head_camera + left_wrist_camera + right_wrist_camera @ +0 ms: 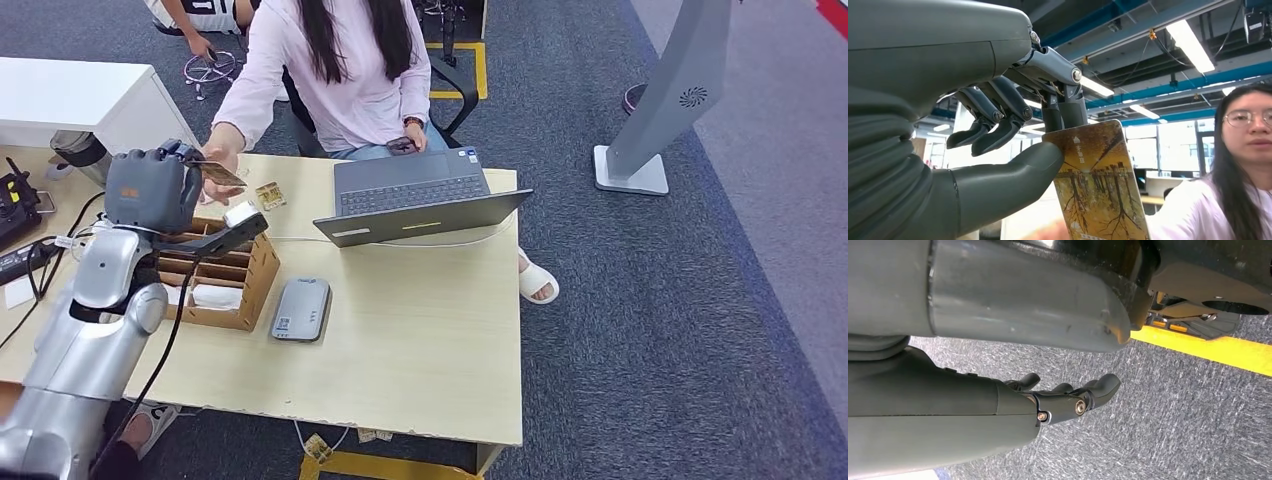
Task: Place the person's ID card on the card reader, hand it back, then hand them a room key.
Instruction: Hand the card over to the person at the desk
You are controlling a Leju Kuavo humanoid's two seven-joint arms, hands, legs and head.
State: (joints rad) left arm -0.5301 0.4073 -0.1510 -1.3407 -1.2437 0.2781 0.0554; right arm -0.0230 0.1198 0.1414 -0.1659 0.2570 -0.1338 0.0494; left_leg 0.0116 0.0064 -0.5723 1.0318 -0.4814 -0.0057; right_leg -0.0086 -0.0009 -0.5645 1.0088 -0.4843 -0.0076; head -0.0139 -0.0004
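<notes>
My left hand is raised over the desk's far left corner and pinches a card with a golden tree picture between its thumb and fingers. In the left wrist view the card stands upright in front of the seated person. The person's hand reaches to the card's far end and seems to touch it. The grey card reader lies flat on the desk, nearer to me, with nothing on it. My right hand hangs above the carpet, fingers loosely extended, holding nothing.
A wooden compartment box with white cards sits under my left forearm. A small card lies on the desk beyond it. An open laptop stands at the far edge. Cables and black gear lie at far left.
</notes>
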